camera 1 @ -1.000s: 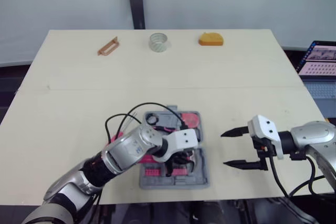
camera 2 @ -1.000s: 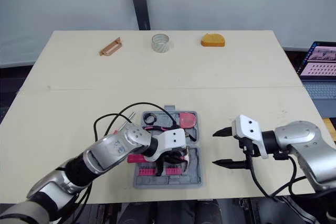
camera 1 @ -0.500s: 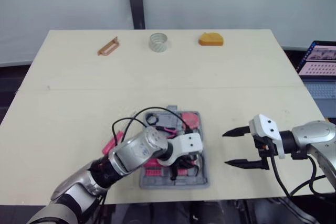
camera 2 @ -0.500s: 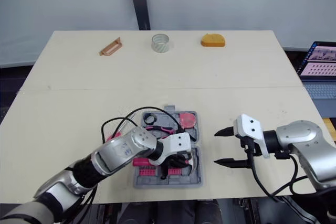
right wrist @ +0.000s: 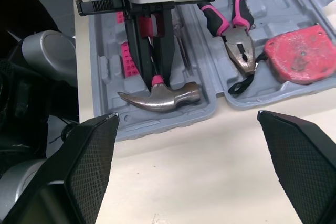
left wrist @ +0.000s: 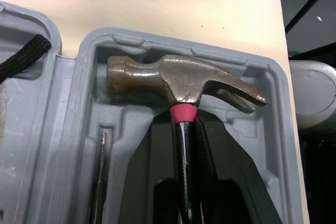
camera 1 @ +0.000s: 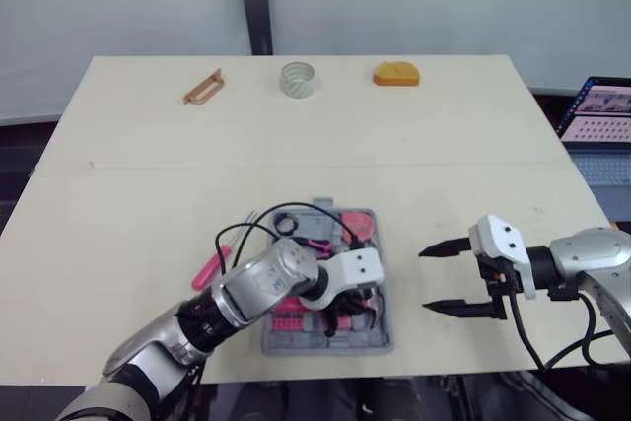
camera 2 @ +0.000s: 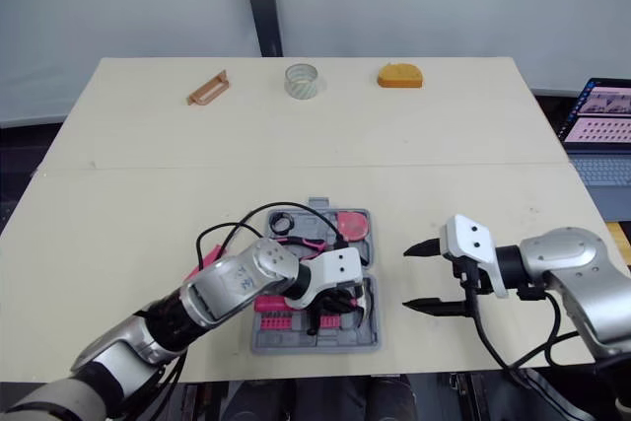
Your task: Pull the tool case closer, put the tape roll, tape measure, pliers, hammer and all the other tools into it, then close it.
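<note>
tool case [camera 1: 385, 327]: grey, lid open flat, near edge of the table [camera 1: 444, 145], roughly centre, straight in front of the robot
hammer [left wrist: 178, 80]: steel head, pink collar, black handle; head lies over the head-shaped recess in the case's near half, at the corner toward the right arm; can't tell if it's fully seated
left gripper [right wrist: 155, 69]: reaching in over the case, both fingers clamped on the hammer handle just below the collar
pliers [right wrist: 236, 40]: pink/black handles, lying in the far half of the case
tape measure [right wrist: 299, 53]: red, in the far half, just beside the pliers
pink bit rack [right wrist: 126, 59]: near half, next to the left gripper's fingers
right gripper [camera 1: 424, 278]: jaws wide apart, holding nothing, over bare table to the right of the case, fingertips toward it, not touching
pink screwdriver [camera 1: 209, 270]: on the table just left of the case, outside it
tape roll [camera 1: 297, 79]: black, in the far half of the case
clear glass: far edge of the table, well apart from the case
orange object [camera 1: 396, 74]: far edge, right of the glass
copper-coloured tool [camera 1: 202, 88]: far edge, left of the glass
laptop [camera 1: 599, 115]: off the table's right side, screen lit
</note>
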{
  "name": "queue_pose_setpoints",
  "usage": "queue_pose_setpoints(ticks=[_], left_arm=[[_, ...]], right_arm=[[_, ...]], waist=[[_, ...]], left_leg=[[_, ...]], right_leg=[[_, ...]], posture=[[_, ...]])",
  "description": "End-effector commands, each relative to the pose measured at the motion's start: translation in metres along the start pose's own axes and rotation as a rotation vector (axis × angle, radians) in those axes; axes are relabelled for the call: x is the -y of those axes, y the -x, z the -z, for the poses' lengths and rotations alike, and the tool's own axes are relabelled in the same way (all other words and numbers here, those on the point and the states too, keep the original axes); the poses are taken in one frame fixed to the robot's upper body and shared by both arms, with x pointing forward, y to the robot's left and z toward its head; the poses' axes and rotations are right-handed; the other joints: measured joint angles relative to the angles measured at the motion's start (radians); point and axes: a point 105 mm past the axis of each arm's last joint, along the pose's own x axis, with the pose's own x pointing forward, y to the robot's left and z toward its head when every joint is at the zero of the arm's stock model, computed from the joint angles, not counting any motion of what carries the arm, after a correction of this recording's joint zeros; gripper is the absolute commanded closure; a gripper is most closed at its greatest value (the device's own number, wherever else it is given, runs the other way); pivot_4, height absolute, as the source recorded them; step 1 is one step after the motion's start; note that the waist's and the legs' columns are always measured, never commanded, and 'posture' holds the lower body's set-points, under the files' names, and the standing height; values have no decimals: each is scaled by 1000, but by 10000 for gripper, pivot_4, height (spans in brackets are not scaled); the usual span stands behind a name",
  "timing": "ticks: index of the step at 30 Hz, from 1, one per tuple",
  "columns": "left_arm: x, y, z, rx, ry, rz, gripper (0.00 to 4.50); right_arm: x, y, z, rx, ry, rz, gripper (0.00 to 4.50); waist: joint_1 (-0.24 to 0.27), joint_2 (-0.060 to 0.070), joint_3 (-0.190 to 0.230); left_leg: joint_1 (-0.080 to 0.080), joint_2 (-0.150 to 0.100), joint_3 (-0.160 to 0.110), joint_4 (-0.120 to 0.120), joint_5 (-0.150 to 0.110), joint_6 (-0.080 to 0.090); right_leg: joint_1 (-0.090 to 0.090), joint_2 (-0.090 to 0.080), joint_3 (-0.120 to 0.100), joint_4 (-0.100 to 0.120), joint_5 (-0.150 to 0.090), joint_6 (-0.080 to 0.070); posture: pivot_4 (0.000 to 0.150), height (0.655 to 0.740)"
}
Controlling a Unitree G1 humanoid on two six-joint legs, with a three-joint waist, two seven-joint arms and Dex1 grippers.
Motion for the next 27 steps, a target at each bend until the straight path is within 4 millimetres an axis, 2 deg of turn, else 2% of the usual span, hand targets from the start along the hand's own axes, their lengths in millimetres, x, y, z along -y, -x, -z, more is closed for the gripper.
queue_pose_setpoints(ticks=[1, 11, 14, 15, 17, 21, 27], left_arm=[[0, 2, -11, 30, -48, -11, 44589], [0, 1, -9, 25, -60, -9, 44589], [1, 1, -11, 35, -59, -2, 30645], [1, 1, -11, 37, -59, 1, 28671], [4, 2, -12, 42, -59, 10, 20342], [6, 4, -13, 51, -51, 19, 265], [6, 12, -18, 69, -40, 17, 265]], right_arm=[[1, 5, -6, 0, 43, 13, 0], [1, 5, -6, -2, 42, 15, 0], [1, 5, -5, -1, 39, 13, 0], [0, 5, -5, -1, 38, 13, 0], [0, 5, -5, -1, 36, 11, 0], [0, 5, -5, 1, 33, 8, 0], [0, 5, -5, 2, 30, 5, 0]], waist=[[0, 0, 0], [0, 0, 0], [0, 0, 0], [0, 0, 0], [0, 0, 0], [0, 0, 0], [0, 0, 0]], left_leg=[[0, 0, 0, 0, 0, 0], [0, 0, 0, 0, 0, 0], [0, 0, 0, 0, 0, 0], [0, 0, 0, 0, 0, 0], [0, 0, 0, 1, 0, 0], [0, 0, 0, 1, 0, 0], [0, 0, 0, 1, 0, 0]], right_leg=[[0, 0, 0, 0, 0, 0], [0, 0, 0, 0, 0, 0], [0, 0, 0, 0, 0, 0], [0, 0, 0, 0, 0, 0], [0, 0, 0, 0, 0, 0], [0, 0, 0, 0, 0, 0], [1, 0, 0, 1, 0, 0]], posture=[[1500, 7400], [1500, 7400], [1500, 7400], [1500, 7400], [1500, 7400], [1500, 7400], [1500, 7400]])
